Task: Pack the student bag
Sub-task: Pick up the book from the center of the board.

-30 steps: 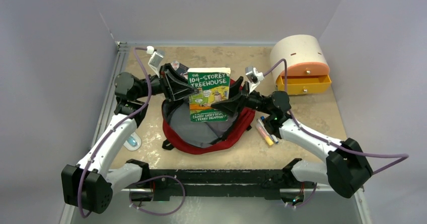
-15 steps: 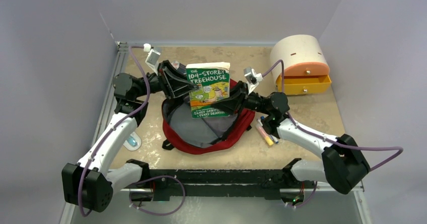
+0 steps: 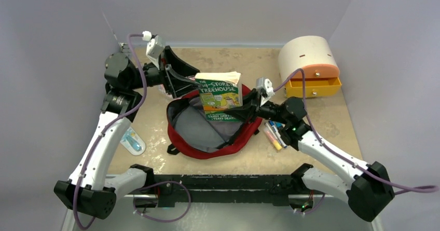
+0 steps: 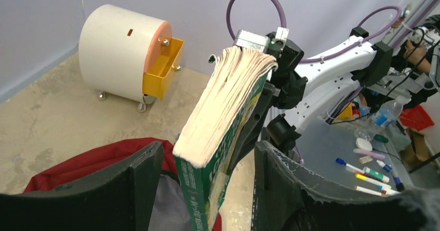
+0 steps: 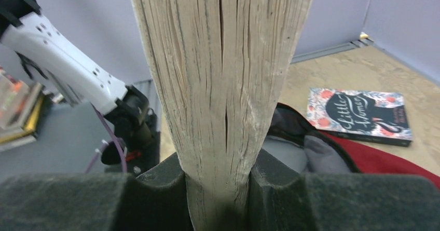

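The dark red student bag (image 3: 207, 149) lies open mid-table, grey lining up; its red edge shows in the left wrist view (image 4: 93, 161) and the right wrist view (image 5: 386, 161). My right gripper (image 3: 245, 102) is shut on the green "104-Storey Treehouse" book (image 3: 220, 93) and holds it upright and tilted over the bag's far side. In the right wrist view the jaws (image 5: 220, 181) clamp the page edge (image 5: 223, 75). My left gripper (image 3: 193, 83) is open at the book's left edge. In the left wrist view its jaws (image 4: 207, 155) stand wide on either side of the book (image 4: 223, 117) without touching it.
A cream-and-orange drawer box (image 3: 310, 67) with an open yellow drawer stands at the back right. Several markers (image 3: 274, 133) lie right of the bag. A small blue-and-white item (image 3: 134, 141) lies at the left. A "Little Women" book (image 5: 360, 117) lies flat beyond the bag.
My left arm has moved up, and its jaws now stand open off the book. The right gripper has closed on the book.
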`<action>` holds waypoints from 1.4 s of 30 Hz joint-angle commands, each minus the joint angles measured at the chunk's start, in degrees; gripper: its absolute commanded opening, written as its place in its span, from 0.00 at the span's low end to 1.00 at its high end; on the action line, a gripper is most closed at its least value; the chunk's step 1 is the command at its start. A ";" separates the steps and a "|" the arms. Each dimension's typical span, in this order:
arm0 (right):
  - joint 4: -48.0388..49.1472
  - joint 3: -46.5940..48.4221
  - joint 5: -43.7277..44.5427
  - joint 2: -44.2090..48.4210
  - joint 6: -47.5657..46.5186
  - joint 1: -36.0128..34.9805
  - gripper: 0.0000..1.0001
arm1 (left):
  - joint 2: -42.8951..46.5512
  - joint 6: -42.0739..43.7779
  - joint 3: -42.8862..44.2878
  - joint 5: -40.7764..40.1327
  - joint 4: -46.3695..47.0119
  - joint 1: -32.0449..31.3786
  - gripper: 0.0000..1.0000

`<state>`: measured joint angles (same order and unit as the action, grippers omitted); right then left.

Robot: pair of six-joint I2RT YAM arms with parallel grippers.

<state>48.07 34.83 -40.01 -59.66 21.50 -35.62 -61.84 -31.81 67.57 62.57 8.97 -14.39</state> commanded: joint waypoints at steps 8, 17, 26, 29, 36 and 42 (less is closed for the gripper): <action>-21.66 13.49 -9.52 2.91 -22.83 0.02 0.00 | -4.33 25.97 15.82 9.52 -33.60 -0.11 0.65; -24.28 16.96 -13.91 -1.48 -20.13 -0.03 0.00 | -6.08 30.32 18.00 12.52 -39.62 -0.11 0.65; -38.54 26.59 -17.05 -10.14 -25.26 -0.09 0.00 | -9.17 34.58 17.96 9.77 -44.74 -1.92 0.63; -41.63 28.58 -17.12 -12.23 -26.23 -0.07 0.00 | -9.83 36.76 17.97 7.20 -47.29 -3.05 0.61; -52.51 34.08 -20.12 -18.00 -31.18 -0.05 0.00 | -10.90 40.66 19.67 -0.40 -51.83 -4.64 0.53; -69.26 43.24 -21.92 -24.09 -42.12 0.00 0.00 | -10.83 42.16 18.76 -2.77 -53.43 -6.17 0.48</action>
<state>-11.27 70.83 -58.17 -82.94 -12.12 -35.62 -73.12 7.18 84.68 61.49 -43.29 -19.07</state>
